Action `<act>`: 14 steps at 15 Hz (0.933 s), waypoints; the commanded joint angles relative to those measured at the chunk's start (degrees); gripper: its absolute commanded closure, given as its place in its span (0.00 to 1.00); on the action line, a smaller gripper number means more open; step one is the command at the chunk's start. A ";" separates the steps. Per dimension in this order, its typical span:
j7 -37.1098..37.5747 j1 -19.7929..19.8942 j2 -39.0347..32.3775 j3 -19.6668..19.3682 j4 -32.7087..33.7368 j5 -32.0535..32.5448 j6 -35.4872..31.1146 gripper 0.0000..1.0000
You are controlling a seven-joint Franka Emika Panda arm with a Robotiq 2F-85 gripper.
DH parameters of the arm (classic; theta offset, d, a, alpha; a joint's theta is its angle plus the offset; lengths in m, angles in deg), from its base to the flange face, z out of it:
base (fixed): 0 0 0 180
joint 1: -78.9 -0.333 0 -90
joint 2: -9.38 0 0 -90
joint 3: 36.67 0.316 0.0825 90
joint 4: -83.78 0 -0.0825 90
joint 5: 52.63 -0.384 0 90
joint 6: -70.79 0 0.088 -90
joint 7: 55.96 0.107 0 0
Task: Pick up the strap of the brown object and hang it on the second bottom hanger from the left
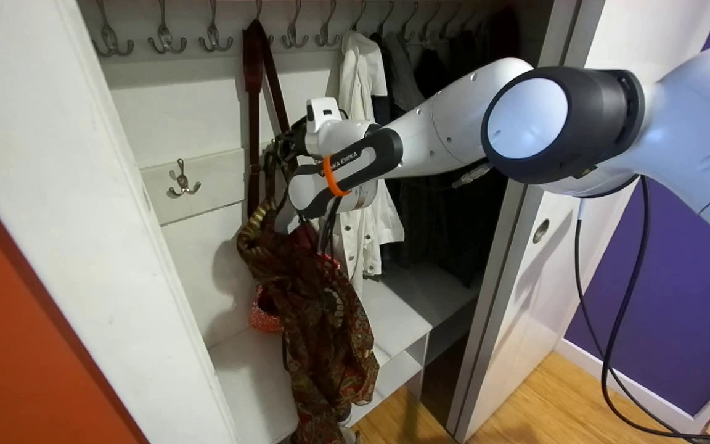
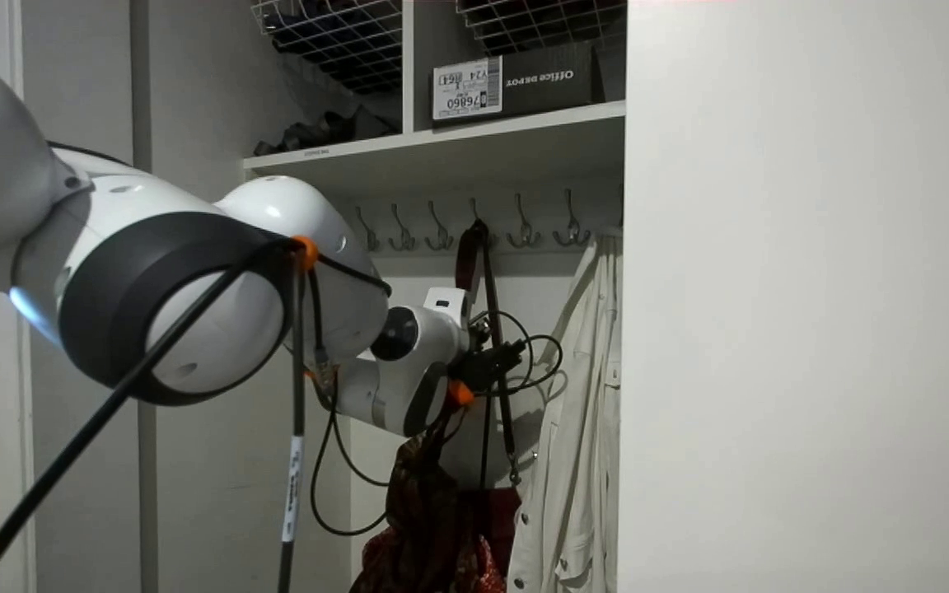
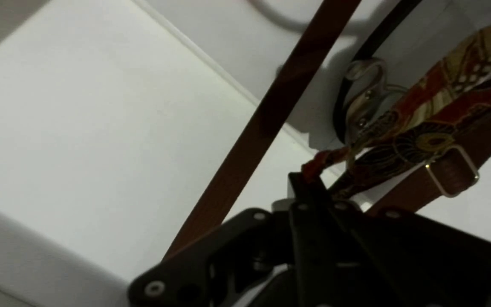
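Note:
The brown object (image 1: 327,314), a mottled brown patterned bag, hangs below the arm; its upper part also shows in an exterior view (image 2: 421,502). In the wrist view its gathered patterned cloth (image 3: 437,111) narrows to the strap (image 3: 328,160), whose thin reddish end is at my fingertips. My gripper (image 3: 307,179) is shut on the strap. A metal lower-row hanger (image 3: 367,94) lies just beyond, and the strap crosses its lower prong; I cannot tell whether it is looped over it. In both exterior views the gripper (image 1: 287,142) (image 2: 507,358) is dark against the closet's back wall.
A long reddish-brown strap (image 1: 253,111) hangs from an upper hook beside the gripper, with a red bag (image 2: 493,515) below. A white garment (image 1: 361,80) hangs close by. Another lower hanger (image 1: 182,182) is at the left. The closet has side panels and a sliding door (image 1: 515,277).

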 commanded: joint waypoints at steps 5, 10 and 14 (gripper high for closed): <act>0.68 3.29 -1.04 4.60 1.85 9.93 1.59 0.99; 0.44 5.96 0.48 5.42 -0.05 14.15 3.08 0.99; 0.78 7.81 0.63 6.79 -0.73 17.28 3.72 0.99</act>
